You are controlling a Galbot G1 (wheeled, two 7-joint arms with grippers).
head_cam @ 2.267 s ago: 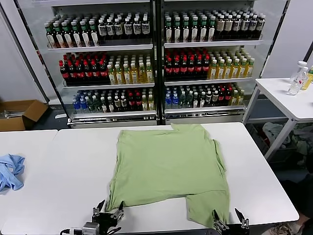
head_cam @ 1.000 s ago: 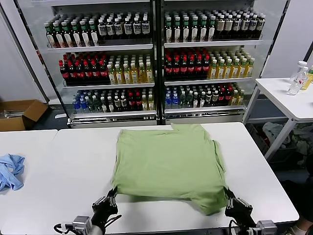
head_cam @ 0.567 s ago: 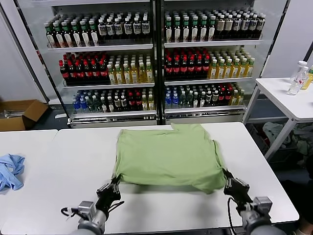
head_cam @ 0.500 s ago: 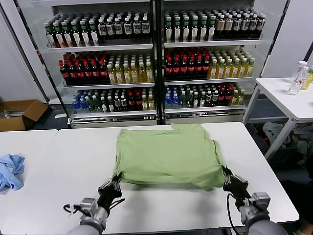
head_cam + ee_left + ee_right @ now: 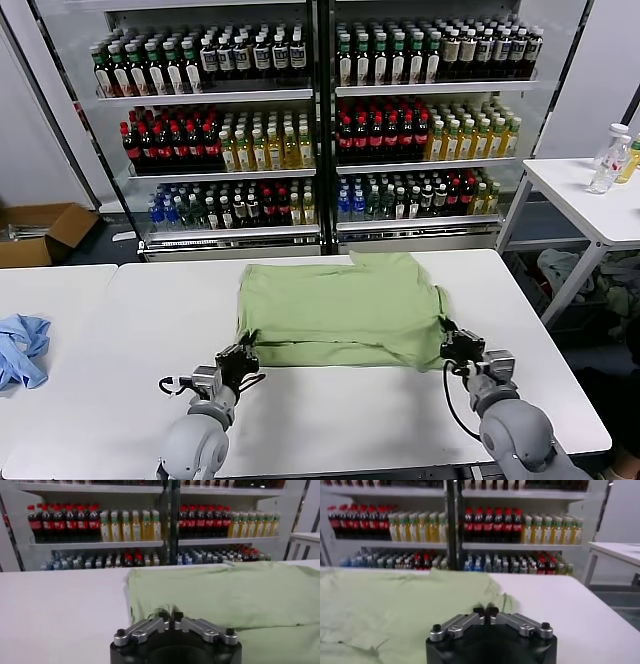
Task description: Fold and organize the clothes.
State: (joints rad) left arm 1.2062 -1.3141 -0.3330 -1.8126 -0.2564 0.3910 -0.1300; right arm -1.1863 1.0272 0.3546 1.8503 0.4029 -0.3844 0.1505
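Soft green polo shirt (image 5: 340, 310), folded edge pinched by left hand (image 5: 240, 355) and right hand (image 5: 450, 345).

Collar, buttons and chest print of the green shirt (image 5: 340, 308) hidden under its folded-over cloth.

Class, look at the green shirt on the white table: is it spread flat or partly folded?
Partly folded. The green shirt has its near side doubled over toward the far side, both corners pinched by the left gripper and right gripper.
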